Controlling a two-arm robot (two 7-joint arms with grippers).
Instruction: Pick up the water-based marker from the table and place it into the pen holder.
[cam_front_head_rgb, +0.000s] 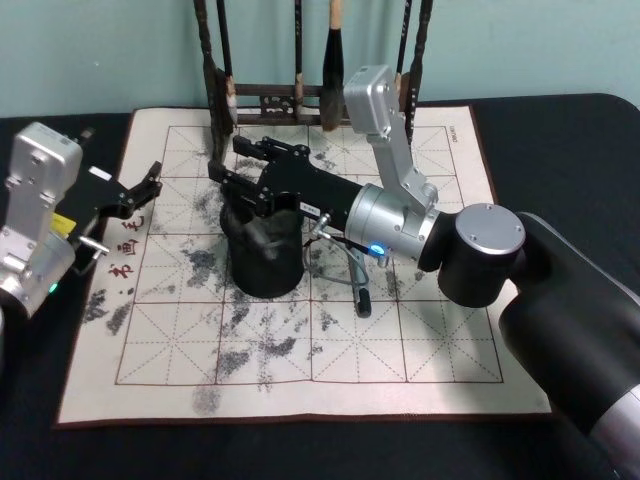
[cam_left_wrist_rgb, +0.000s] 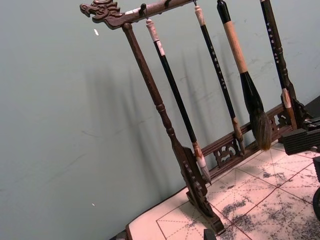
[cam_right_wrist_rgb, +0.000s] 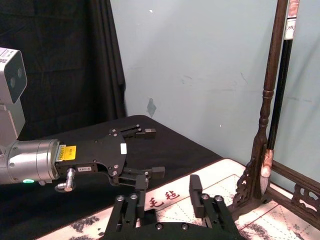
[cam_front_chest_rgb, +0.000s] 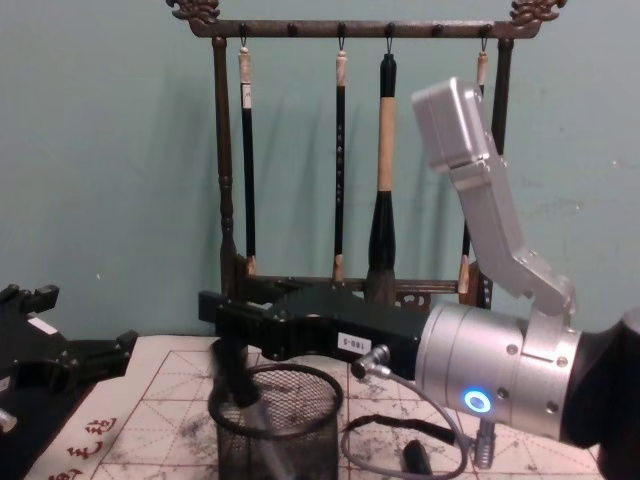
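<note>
The black wire-mesh pen holder (cam_front_head_rgb: 266, 262) stands on the gridded felt mat (cam_front_head_rgb: 440, 345), which is smudged with ink. A dark, blurry stick, likely the water-based marker (cam_front_chest_rgb: 238, 385), leans inside the cup with its top toward 11 o'clock. The right gripper (cam_front_head_rgb: 228, 160) hangs just above the cup's rim at 12 o'clock, its jaws wide apart with nothing between them. The left gripper (cam_front_head_rgb: 152, 190) waits at 9 o'clock by the mat's edge, its jaws also wide apart. It has a yellow sticker (cam_right_wrist_rgb: 69, 152) with writing too small to read. Red characters (cam_right_wrist_rgb: 160, 201) on the mat read 毛毡. The wooden brush rack (cam_front_head_rgb: 262, 100) stands at 12 o'clock.
</note>
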